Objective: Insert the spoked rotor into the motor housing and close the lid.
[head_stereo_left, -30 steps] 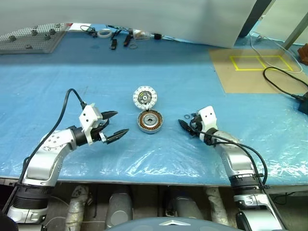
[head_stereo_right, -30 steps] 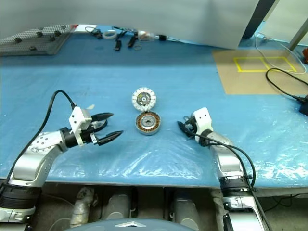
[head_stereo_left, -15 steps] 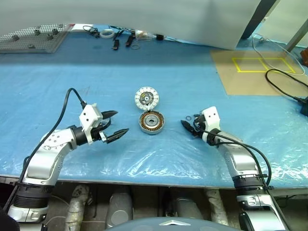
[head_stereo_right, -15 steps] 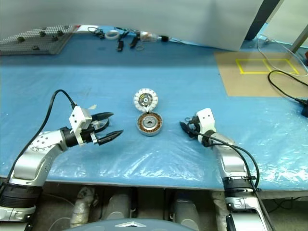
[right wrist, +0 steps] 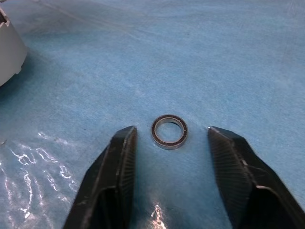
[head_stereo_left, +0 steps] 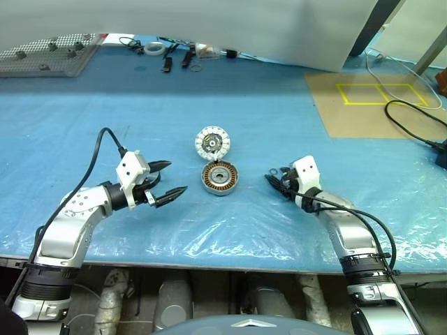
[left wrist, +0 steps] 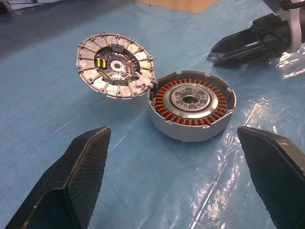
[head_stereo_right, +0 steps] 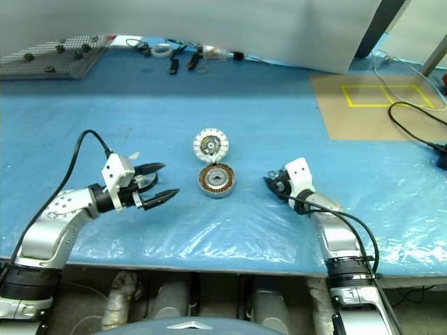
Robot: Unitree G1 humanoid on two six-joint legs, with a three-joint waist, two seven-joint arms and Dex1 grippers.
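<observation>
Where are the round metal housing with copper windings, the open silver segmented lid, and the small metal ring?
Round metal housing with copper windings (left wrist: 191, 106): left wrist view, copper winding ring.
Open silver segmented lid (left wrist: 116, 65): left wrist view, inner face.
Small metal ring (right wrist: 169, 131): right wrist view, its rim.

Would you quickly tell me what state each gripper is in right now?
Left gripper: open, holding nothing.
Right gripper: open, fingers either side of a small metal ring on the table, not gripping it.
</observation>
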